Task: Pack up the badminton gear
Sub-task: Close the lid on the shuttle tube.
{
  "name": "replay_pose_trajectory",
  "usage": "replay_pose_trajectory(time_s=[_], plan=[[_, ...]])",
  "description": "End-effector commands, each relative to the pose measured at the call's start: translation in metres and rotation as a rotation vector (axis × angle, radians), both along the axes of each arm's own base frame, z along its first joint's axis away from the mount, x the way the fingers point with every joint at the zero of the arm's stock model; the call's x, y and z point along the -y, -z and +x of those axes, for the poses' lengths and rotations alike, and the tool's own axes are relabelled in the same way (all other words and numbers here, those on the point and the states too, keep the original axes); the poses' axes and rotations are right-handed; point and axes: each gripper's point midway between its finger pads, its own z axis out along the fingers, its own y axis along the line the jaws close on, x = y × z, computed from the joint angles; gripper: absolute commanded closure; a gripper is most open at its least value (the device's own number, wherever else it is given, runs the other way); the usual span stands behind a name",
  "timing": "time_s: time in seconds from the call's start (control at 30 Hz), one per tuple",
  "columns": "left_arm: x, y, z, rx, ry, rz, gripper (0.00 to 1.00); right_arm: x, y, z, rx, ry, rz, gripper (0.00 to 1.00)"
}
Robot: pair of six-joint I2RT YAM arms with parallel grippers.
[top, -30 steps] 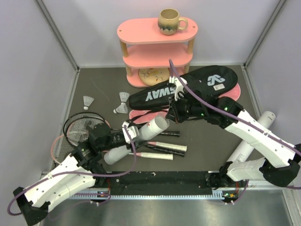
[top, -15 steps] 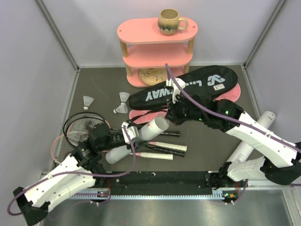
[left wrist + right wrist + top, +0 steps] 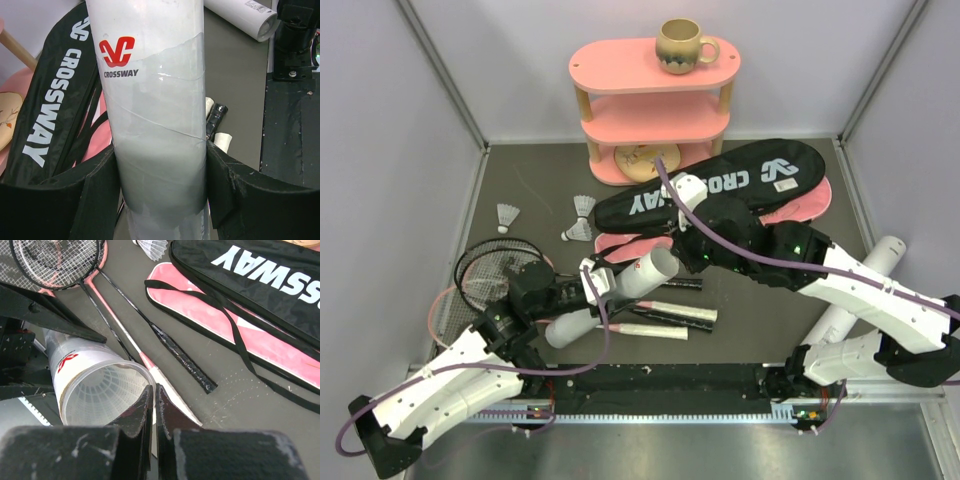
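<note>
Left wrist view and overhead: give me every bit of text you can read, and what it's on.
"CROSSWAY", under a red logo: white plastic tube centred in the left wrist view.
"CROSSWAY", white letters: black racket-shaped bag.
Small white tag on that bag: too small to read.
Print on the second white tube, top right: too small to read.
</note>
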Motion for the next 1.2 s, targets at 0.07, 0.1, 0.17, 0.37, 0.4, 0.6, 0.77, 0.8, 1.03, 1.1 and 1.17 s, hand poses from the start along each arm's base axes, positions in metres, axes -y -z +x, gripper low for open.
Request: replay_pose_trajectory(time_s=[0.07, 0.1, 0.17, 0.37, 0.4, 0.6, 0.77, 0.8, 1.03, 1.1, 1.17], plan=[[0.004, -0.042, -0.003, 0.1, 0.028, -0.109, 0.91, -0.005, -0.015, -0.016, 0.033, -0.141, -0.003, 1.0], [0.005, -0.041, -0.005, 0.097, 0.04, -0.107, 0.91, -0.006, -0.015, -0.02, 0.036, -0.176, -0.011, 1.0], [0.005, -0.044, -0.007, 0.097, 0.048, -0.113, 0.91, -0.007, -0.011, -0.023, 0.025, -0.209, -0.035, 1.0], [0.004, -0.051, -0.009, 0.11, 0.054, -0.141, 0.91, -0.008, -0.004, -0.028, 0.0, -0.241, -0.059, 1.0], [0.003, -0.051, -0.009, 0.108, 0.052, -0.144, 0.91, -0.007, -0.003, -0.029, 0.001, -0.247, -0.066, 1.0], [0.007, -0.058, -0.016, 0.11, 0.09, -0.172, 0.91, -0.007, -0.012, -0.027, 0.029, -0.253, -0.05, 0.93], [0.008, -0.056, -0.018, 0.098, 0.105, -0.177, 0.91, -0.012, -0.026, -0.02, 0.064, -0.231, -0.017, 0.74], [0.008, -0.056, -0.018, 0.099, 0.105, -0.178, 0.91, -0.013, -0.03, -0.02, 0.073, -0.235, -0.015, 0.72], [0.007, -0.051, -0.017, 0.099, 0.1, -0.161, 0.91, -0.007, -0.046, -0.018, 0.108, -0.224, 0.007, 0.68], [0.008, -0.05, -0.017, 0.092, 0.099, -0.158, 0.91, -0.004, -0.05, -0.018, 0.113, -0.212, 0.009, 0.64], [0.008, -0.049, -0.014, 0.083, 0.086, -0.155, 0.91, -0.003, -0.052, -0.019, 0.106, -0.205, 0.017, 0.62]])
